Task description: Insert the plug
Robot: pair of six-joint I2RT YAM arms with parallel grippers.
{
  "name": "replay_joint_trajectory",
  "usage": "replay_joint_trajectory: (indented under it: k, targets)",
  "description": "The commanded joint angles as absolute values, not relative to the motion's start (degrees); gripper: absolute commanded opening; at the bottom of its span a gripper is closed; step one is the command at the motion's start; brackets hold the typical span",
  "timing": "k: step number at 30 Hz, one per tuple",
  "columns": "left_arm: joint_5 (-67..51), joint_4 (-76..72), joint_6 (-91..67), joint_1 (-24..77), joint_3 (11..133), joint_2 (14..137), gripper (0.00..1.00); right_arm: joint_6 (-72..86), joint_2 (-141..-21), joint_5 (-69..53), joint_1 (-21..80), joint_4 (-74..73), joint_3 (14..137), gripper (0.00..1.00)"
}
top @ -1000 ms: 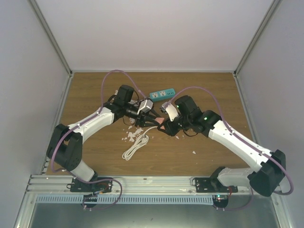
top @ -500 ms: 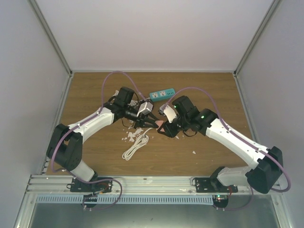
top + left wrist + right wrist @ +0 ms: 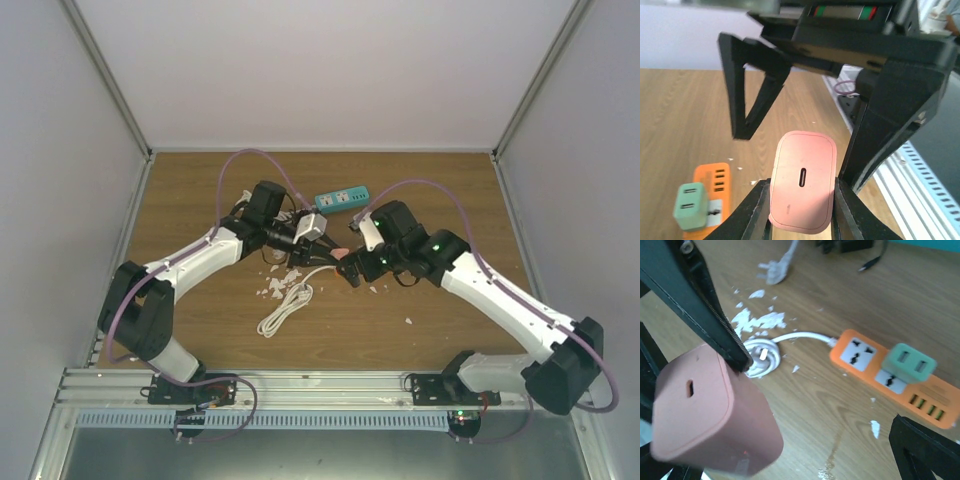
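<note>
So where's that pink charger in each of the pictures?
Top external: pink charger at centre, between the arm tips.
Left wrist: charger at bottom centre.
Right wrist: charger at bottom left.
Shared landmark: orange power strip, in both wrist views; I cannot find it from above.

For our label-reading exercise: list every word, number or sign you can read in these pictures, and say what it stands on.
No text can be read.
The pink charger shows no lettering.
The white label on the orange power strip bears dark marks, too blurred to read.
</note>
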State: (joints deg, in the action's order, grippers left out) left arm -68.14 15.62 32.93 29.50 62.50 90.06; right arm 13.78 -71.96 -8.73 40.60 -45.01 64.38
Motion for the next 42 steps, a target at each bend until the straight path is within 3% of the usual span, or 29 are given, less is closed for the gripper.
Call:
replay_joint_trajectory:
  k: [1,11,18,42]
  targets:
    - [-61.49,12.63,27.71,32.08,62.43,90.81,0.0,20.55,-66.43,6.4,35.6,-38.88,65.83,1.0]
    - [-37.25,11.32,18.02,35.11,68.22,103.4,0.0,32.16,-56.95,30.07,27.83,-45.06,62.82,1.0]
    - [-28.0,5.03,14.14,35.68,64.5,99.91,0.0,31.23,-57.01,27.47,24.96,-43.96,62.18,1.0]
    - [-27.78,1.85,20.99,36.32,66.64,106.81,0.0,28.34,-60.03,21.81,22.65,-41.89,61.88,1.0]
